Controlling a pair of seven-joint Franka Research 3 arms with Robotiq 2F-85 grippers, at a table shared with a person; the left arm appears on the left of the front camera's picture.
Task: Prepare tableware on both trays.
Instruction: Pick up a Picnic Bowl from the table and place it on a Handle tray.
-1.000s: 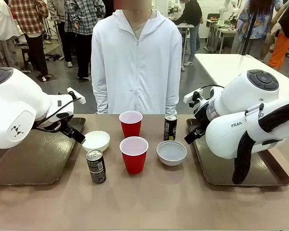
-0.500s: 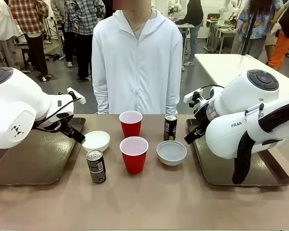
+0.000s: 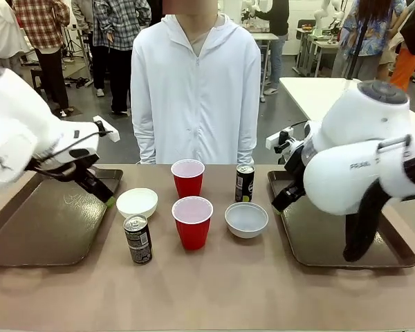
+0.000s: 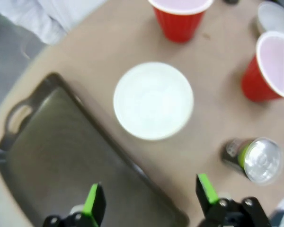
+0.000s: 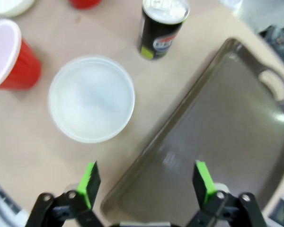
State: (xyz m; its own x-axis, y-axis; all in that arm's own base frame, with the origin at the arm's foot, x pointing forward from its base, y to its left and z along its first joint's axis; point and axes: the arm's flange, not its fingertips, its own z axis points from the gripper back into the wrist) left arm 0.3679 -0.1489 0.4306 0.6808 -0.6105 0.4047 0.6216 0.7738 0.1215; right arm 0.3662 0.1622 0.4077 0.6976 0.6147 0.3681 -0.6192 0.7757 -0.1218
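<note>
Tan worktop point(image 3: 249, 290): left gripper point(image 4: 149, 194) wide open, empty, over one dark brown rectangular plastic tray point(image 4: 61, 156). Same for right gripper point(image 5: 146, 175), other tray point(image 5: 217, 118).

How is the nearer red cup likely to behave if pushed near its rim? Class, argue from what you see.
The nearer red cup probably tips easily: it stands tall and narrows to a small base. It looks empty, so likely light, sliding readily on the smooth table. Its thin-looking plastic wall may flex if squeezed.

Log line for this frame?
left gripper: open, over left tray rim | right gripper: open, over right tray rim | tableware: on table between them
</note>
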